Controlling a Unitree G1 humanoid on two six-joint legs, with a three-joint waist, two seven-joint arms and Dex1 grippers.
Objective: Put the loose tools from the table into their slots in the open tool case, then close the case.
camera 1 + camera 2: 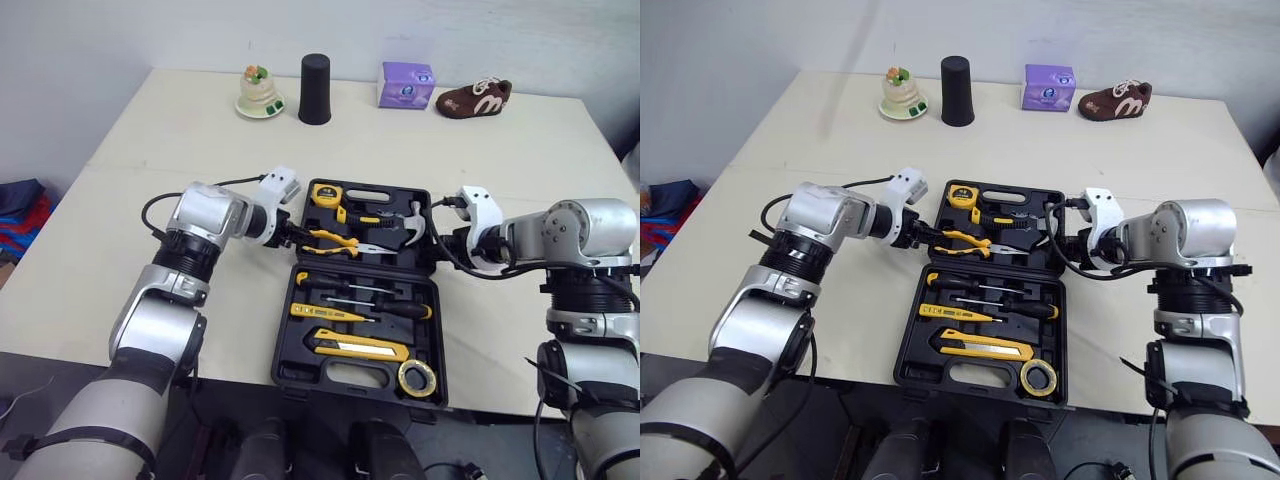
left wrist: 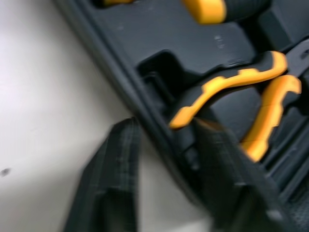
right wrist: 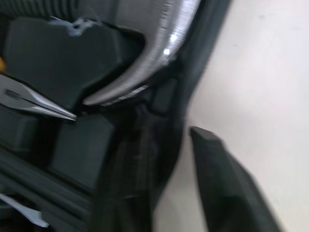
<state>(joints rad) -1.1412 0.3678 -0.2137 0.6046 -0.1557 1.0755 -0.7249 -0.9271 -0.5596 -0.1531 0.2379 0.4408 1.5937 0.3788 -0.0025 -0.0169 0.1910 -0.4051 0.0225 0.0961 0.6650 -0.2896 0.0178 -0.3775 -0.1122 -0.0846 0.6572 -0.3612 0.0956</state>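
My left gripper (image 1: pixel 293 232) and right gripper (image 1: pixel 440 243) each sit spread astride a side wall of the tool case (image 1: pixel 380 187); whether any finger touches it, I can't tell

Left arm (image 1: pixel 205 215), right arm (image 1: pixel 585 230): silver-grey cylindrical shells, black ribbed joint collars, white wrist housings (image 1: pixel 478 208), looping black cables (image 1: pixel 462 266), paired black fingers (image 2: pixel 113 179).
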